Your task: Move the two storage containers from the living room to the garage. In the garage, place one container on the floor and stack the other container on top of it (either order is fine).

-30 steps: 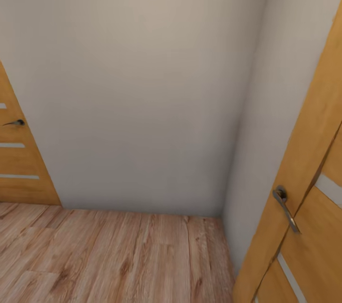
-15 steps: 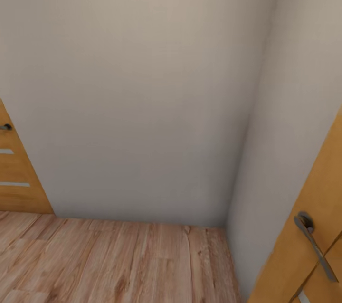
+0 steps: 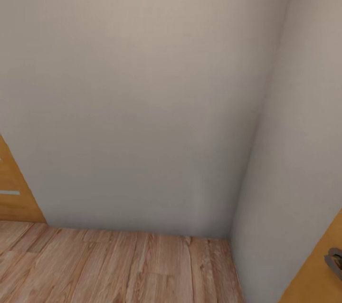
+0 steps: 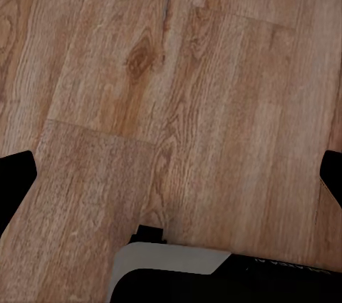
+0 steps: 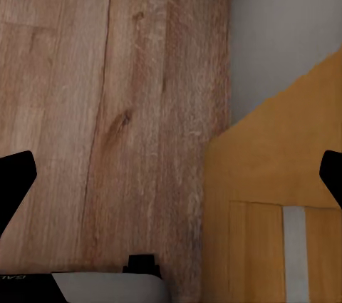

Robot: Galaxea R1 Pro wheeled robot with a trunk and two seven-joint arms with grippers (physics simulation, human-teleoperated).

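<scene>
The two storage containers are out of view, and so is the garage. My left gripper (image 4: 171,178) is open over light wood planks (image 4: 178,68), its black fingertips (image 4: 14,182) far apart at the picture's edges with nothing between them. My right gripper (image 5: 171,178) is open too, empty, hanging over the wood planks (image 5: 85,103) beside an orange wooden door (image 5: 278,210) and a strip of pale wall (image 5: 285,25).
In the head view a pale beige wall (image 3: 142,103) meets a side wall (image 3: 304,151) in a corner close ahead. One orange door (image 3: 12,189) stands at the left edge. Another door (image 3: 313,279) with a metal handle (image 3: 335,260) is at the lower right. Wood floor (image 3: 118,265) lies below.
The head camera has moved: the wall corner looms larger, the floor line sits lower, and both orange doors have slid toward the picture's edges.
</scene>
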